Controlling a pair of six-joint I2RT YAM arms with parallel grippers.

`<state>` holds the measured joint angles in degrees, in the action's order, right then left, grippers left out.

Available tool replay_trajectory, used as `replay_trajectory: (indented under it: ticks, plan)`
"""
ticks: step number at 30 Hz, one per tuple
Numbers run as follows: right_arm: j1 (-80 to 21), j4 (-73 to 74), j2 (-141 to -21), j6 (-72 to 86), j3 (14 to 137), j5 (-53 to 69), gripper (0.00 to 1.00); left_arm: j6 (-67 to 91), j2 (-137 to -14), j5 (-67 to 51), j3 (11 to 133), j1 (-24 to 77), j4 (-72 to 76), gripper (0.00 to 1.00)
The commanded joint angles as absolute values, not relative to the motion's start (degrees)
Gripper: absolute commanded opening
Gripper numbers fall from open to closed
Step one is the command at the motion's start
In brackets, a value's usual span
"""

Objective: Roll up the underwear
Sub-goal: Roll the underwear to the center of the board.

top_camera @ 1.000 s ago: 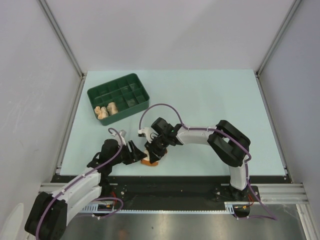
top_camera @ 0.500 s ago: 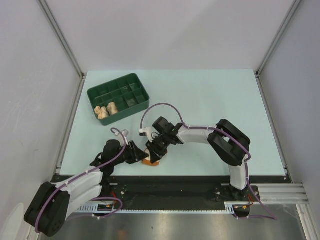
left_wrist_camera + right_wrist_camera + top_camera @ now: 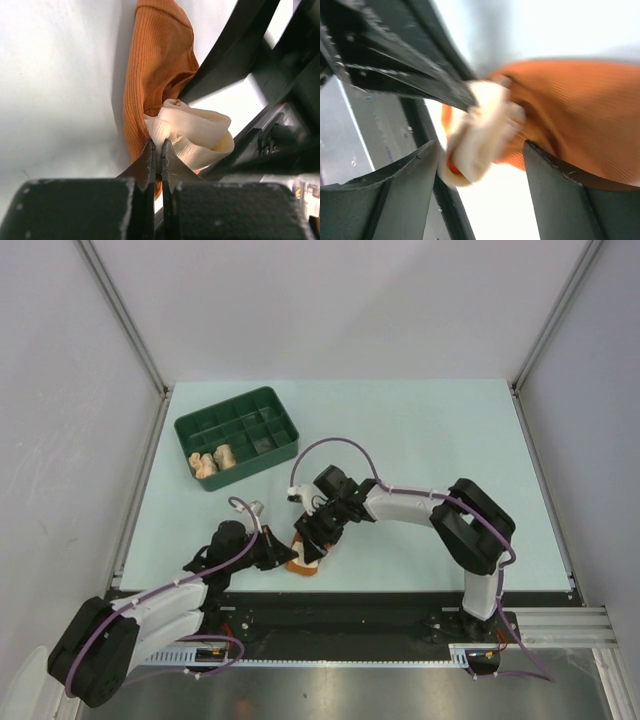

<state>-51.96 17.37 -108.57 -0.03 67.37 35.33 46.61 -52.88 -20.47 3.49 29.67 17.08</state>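
Left fingers (image 3: 150,160) are seen pressed together, clamped on the cream edging (image 3: 195,130) of the rust-orange ribbed cloth underwear (image 3: 155,65). The pinch is taken right at the lip of the cream coil; little else is caught between the tips. Right fingers (image 3: 545,170) are seen spread wide apart, one on each side of the same bundle, and no contact with the cloth can be made out in the right wrist view.

From the left fingers the garment lies straight ahead: the cream coil sits at the tips and the orange body runs away from them along the worktop. Its long axis is judged to run roughly in line with the left fingers, so a roll or tuck would be driven along that line. From the right fingers the bundle lies between the tips, cream coil towards one side, orange body towards the other. Both arms are at the garment, but only the left has a hold.

In the overhead view the orange underwear (image 3: 300,565) is seen at the near edge of the pale green worktop (image 3: 420,440), between the two arms. Two pale rolled garments (image 3: 203,464) (image 3: 224,454) are seen in near compartments of the dark green plastic compartment tray (image 3: 222,405), well apart to the far left. This piece is judged partly rolled, not yet stowed.
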Motion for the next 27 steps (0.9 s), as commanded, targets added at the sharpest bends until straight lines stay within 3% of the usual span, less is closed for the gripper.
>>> replay_trajectory:
  ticks: [1, 10, 19, 27]
  plan:
    - [-46.1, 20.7, -100.5, 1.0, 67.3, 28.4, 0.75, 40.3, -54.1, -19.4, 3.4, 30.6, 7.7, 0.00]
    - [-42.5, 22.3, -96.7, 16.0, 67.7, 27.3, 0.76, 36.8, -51.1, -22.0, 4.7, 30.7, 4.7, 0.00]
    - [-46.7, 25.0, -99.8, 23.7, 67.6, 25.8, 0.74, 36.5, -51.5, -23.3, 4.6, 30.6, 4.8, 0.00]
    - [-47.5, 27.5, -105.6, 18.8, 67.4, 21.6, 0.60, 36.3, -51.3, -23.6, 4.6, 30.6, 4.9, 0.00]
